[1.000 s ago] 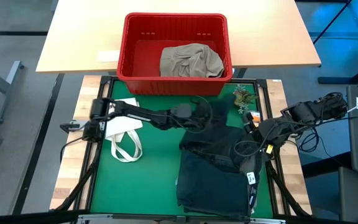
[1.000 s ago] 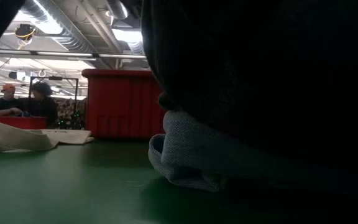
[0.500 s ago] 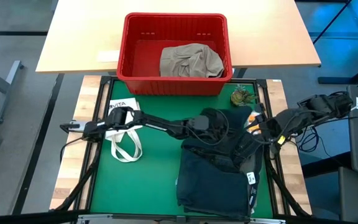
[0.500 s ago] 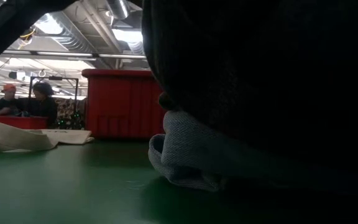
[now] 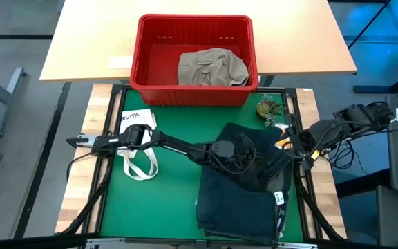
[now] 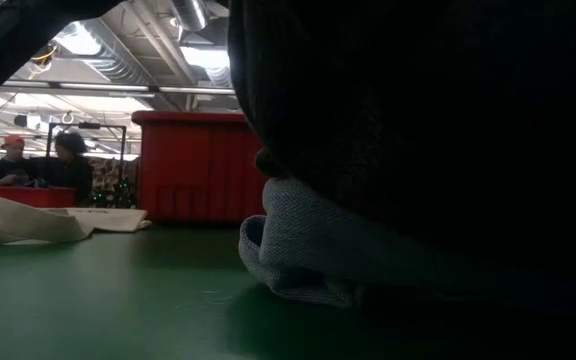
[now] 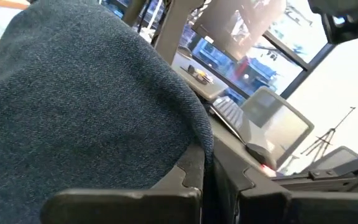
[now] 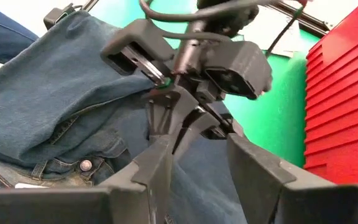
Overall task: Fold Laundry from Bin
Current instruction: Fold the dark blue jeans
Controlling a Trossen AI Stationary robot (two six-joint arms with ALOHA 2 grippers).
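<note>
— Green mat [image 5: 164, 194] covers the lower half of the high frame, inside a black frame. What sits above it?

— A pale wooden table [image 5: 88, 41] across the top, with the red bin [image 5: 195, 95] at its near edge, upper centre. One khaki piece [image 5: 211, 67] lies crumpled in the bin's right half.

— And the rest of the laundry?

— Dark jeans [image 5: 237, 200] lie on the mat, lower right of centre, with an upper layer raised and draped toward the middle. In the low frame the same denim fills the whole right side, its paler hem [image 6: 308, 250] resting on the mat, the bin [image 6: 198, 165] behind it at centre left.

— Where are the arms?

— The left arm reaches from the left edge across the mat; the left gripper [image 5: 235, 153] is at centre right, on the raised fold. Its fingers are pressed together and pinch the denim: the left wrist frame shows blue-grey cloth [image 7: 86, 106] bunched right over them. The right arm comes in from the right edge; the right gripper [image 5: 287, 149] is over the jeans' upper right part. In its wrist frame its fingers [image 8: 160, 168] stand parted with nothing between them, the left gripper [image 8: 179, 124] beyond them, on the denim [image 8: 55, 106].

— Smaller things?

— A white tote [image 5: 138, 149] with loop handles lies on the mat at left, under the left arm. A small green plant-like object [image 5: 268, 108] sits at the mat's upper right corner.
</note>
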